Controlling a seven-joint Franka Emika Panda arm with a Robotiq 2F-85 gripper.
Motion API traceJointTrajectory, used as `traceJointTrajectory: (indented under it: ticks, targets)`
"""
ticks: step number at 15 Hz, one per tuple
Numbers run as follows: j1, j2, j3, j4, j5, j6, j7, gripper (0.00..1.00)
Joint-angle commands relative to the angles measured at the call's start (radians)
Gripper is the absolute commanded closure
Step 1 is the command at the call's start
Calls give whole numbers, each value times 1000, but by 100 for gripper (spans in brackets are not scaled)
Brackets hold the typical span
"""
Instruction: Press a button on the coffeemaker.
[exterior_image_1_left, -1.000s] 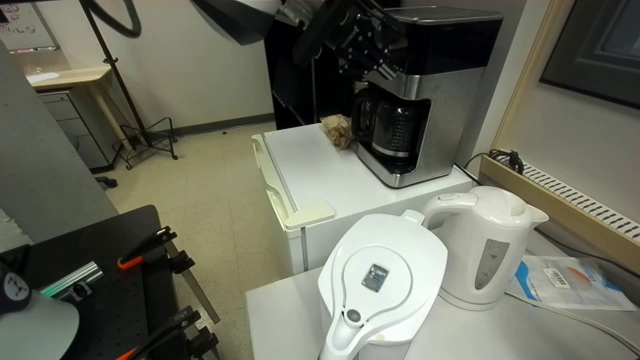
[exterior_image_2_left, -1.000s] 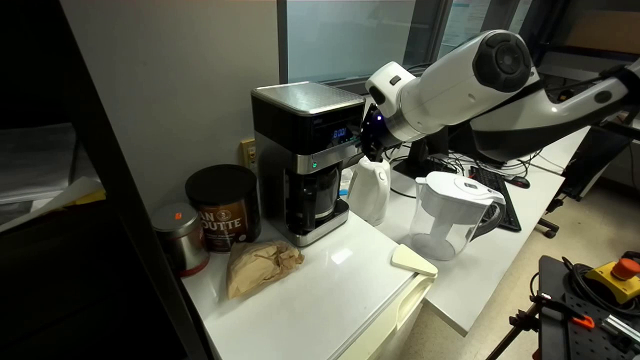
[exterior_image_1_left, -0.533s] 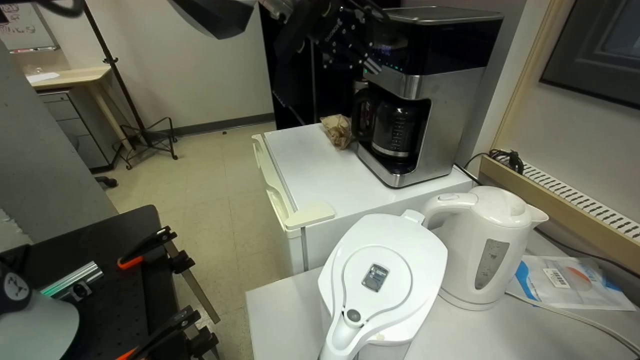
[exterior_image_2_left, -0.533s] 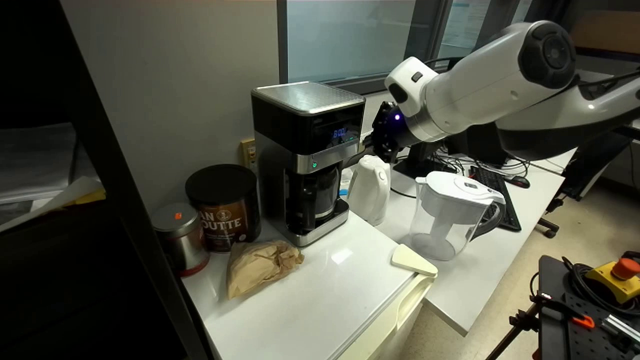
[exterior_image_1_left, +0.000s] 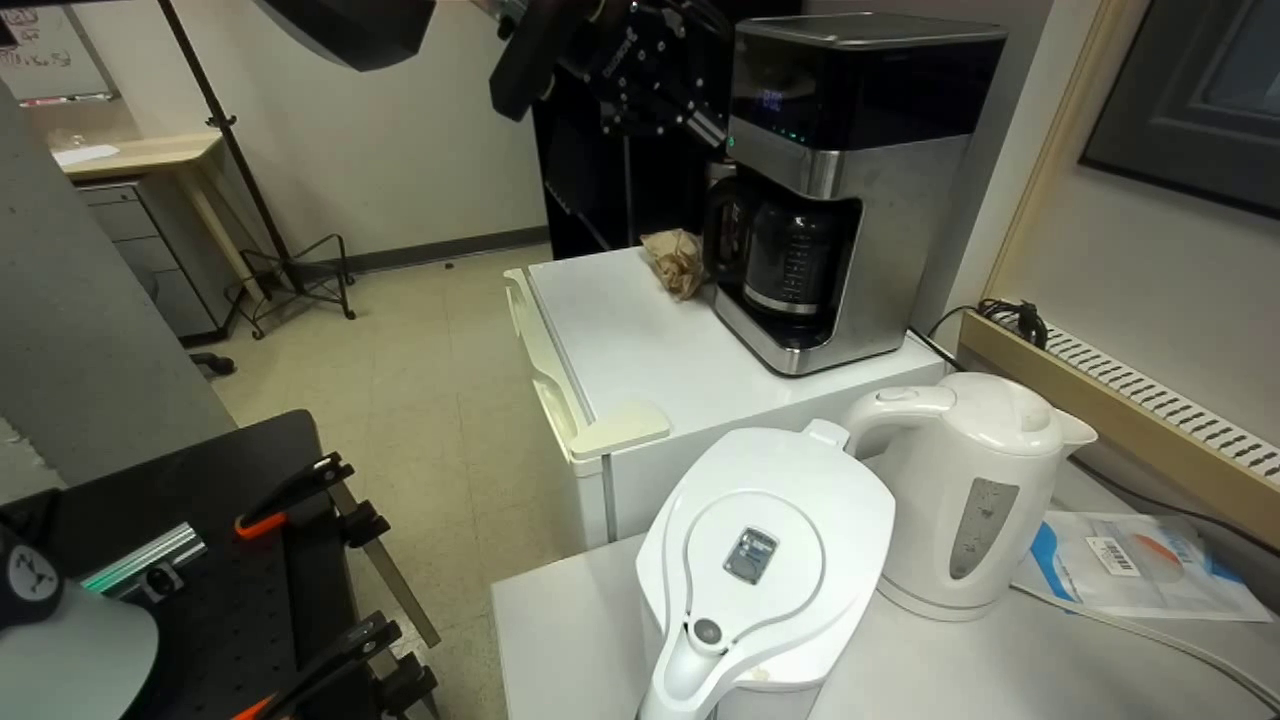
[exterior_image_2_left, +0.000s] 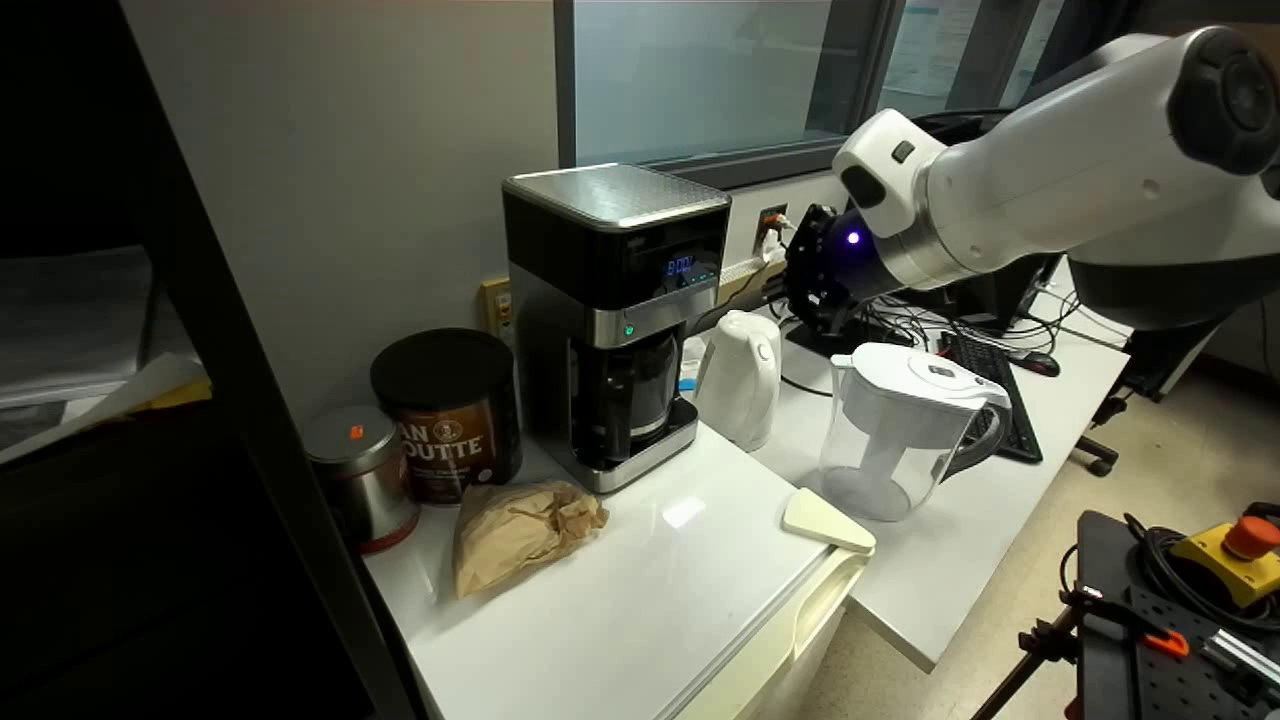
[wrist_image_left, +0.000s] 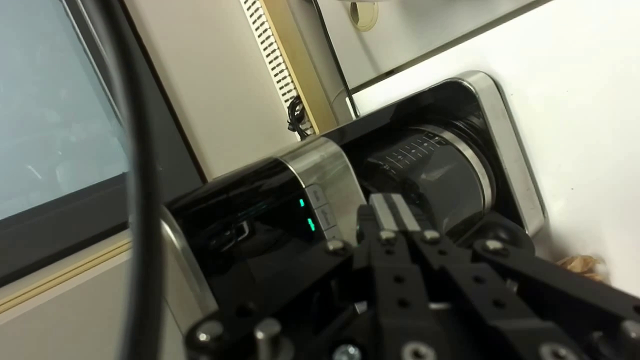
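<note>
The coffeemaker (exterior_image_2_left: 560, 260) is a tall black and silver machine with a dark glass carafe (exterior_image_2_left: 655, 385). It also shows in an exterior view (exterior_image_1_left: 910, 230) and in the wrist view (wrist_image_left: 240, 195). Its display (exterior_image_2_left: 679, 266) reads 8:00 in blue, and a round button (exterior_image_2_left: 629, 329) on the silver band glows green. Small grey buttons (wrist_image_left: 321, 210) on the band show in the wrist view; some are hidden behind my gripper (wrist_image_left: 395, 212). The gripper is shut and empty, its pads together. In both exterior views (exterior_image_1_left: 708, 128) (exterior_image_2_left: 774, 288) it is in front of the machine, apart from it.
A white kettle (exterior_image_2_left: 735, 390) and a water-filter pitcher (exterior_image_2_left: 880, 430) stand on the desk beside the white fridge top (exterior_image_2_left: 640, 620). A brown paper bag (exterior_image_2_left: 525, 535), a coffee can (exterior_image_2_left: 450, 440) and a metal canister (exterior_image_2_left: 360, 480) sit beside the coffeemaker.
My gripper has moved away from the coffeemaker's front, leftward in an exterior view and rightward in an exterior view. The display is no longer covered. The coffeemaker has not moved.
</note>
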Motion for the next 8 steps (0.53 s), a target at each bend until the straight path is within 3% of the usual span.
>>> traceJointTrajectory:
  ticks: [1,8]
  targets:
    - [-3,-65,-8,-56,-4,38,-27,100]
    - [-3,-99,-9,-88,-2,63,-37,100]
